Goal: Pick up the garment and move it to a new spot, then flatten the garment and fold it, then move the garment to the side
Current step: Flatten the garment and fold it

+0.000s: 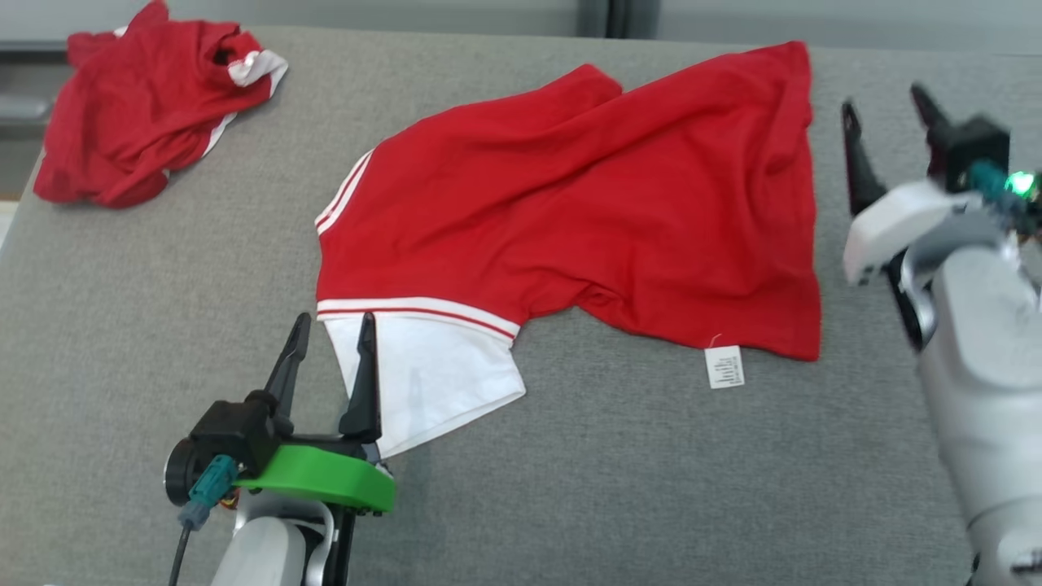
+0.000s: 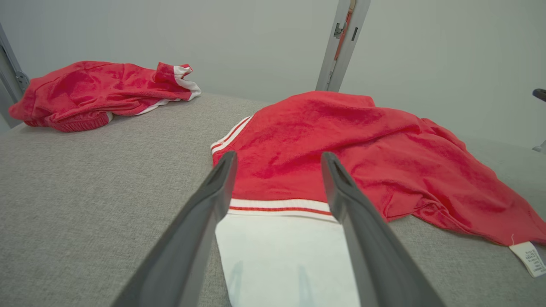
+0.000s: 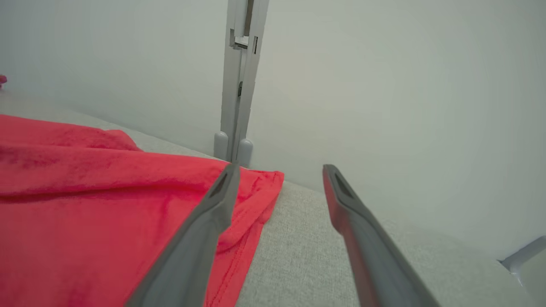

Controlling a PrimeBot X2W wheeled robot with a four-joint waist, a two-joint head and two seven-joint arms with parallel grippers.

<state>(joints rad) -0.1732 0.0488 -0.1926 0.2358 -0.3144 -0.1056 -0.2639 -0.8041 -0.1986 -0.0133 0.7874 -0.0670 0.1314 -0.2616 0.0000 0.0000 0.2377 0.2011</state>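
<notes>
While the red garment (image 1: 586,212) lies rumpled mid-surface (image 1: 610,488), both claws gape wide and empty; left claw (image 1: 335,317) hovers at the white sleeve (image 1: 431,382), right claw (image 1: 883,96) just beside the cloth; a shallow pinch may slip or drag new wrinkles in.

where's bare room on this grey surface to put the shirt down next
Free: the near strip of grey surface below the shirt, right of the white sleeve; and the left band between the crumpled red pile and the left gripper. Crowded: the middle under the shirt, the far left corner, the right edge by the right gripper.
</notes>
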